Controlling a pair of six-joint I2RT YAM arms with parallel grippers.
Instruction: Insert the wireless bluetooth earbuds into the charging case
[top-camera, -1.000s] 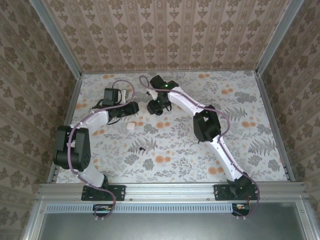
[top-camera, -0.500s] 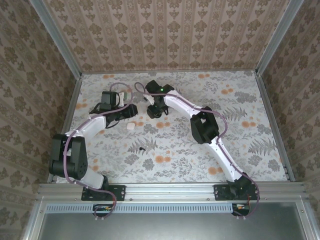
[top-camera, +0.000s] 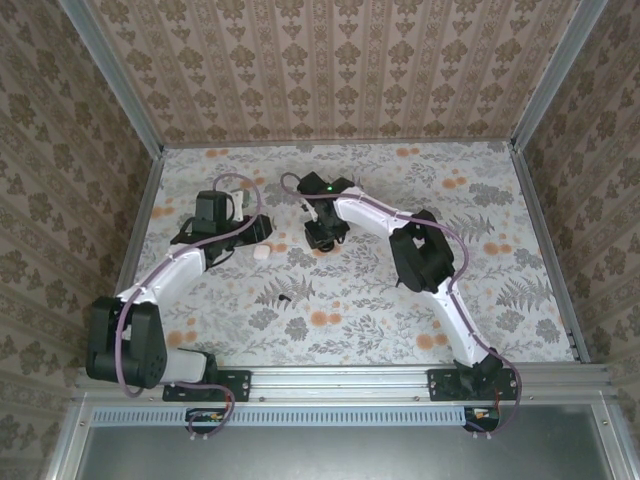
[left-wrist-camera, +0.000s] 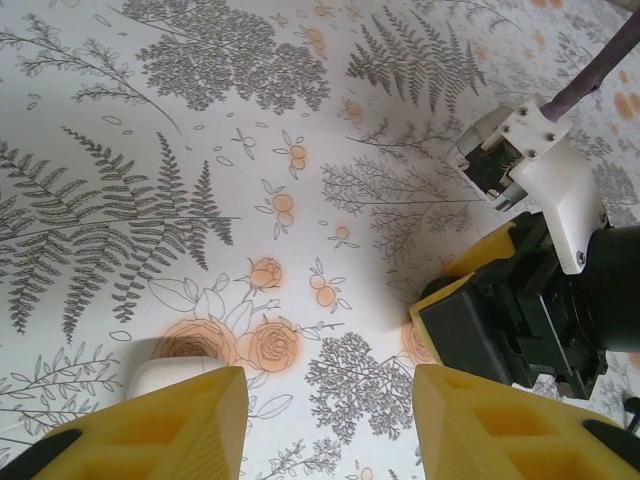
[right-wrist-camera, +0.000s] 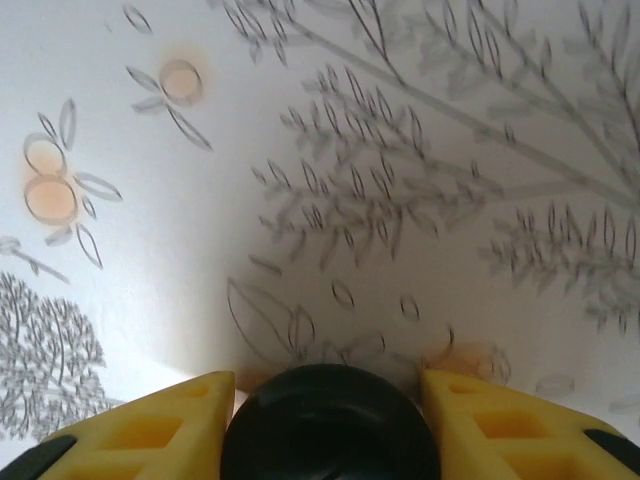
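Step in hand: securing the round black disc (right-wrist-camera: 330, 425), which I take to be the charging case, though this is not certain.

- Right gripper (right-wrist-camera: 322, 382): down at the table (top-camera: 480, 290), about mid-width and towards the far edge. Its yellow fingers (right-wrist-camera: 160, 425) stand either side of the disc, which fills the gap between them. Whether they press it yet, I cannot tell.
- Left gripper (left-wrist-camera: 325, 420): fingers spread with bare table between them, holding nothing. It is raised well above the far-left part of the table and faces the right gripper.
- Small white rounded piece (top-camera: 262, 253): lies between the two grippers, just beside the left gripper's finger. Purpose unclear.
- Earbud (top-camera: 284, 298): a tiny dark piece lying loose near the middle of the table, left of centre and well apart from both grippers. I cannot place the second earbud.

Judgement: early in the task, no earbud seated.

Next move calls for a steady hold on the disc. The free left gripper would then need to go to the disc at the right gripper.
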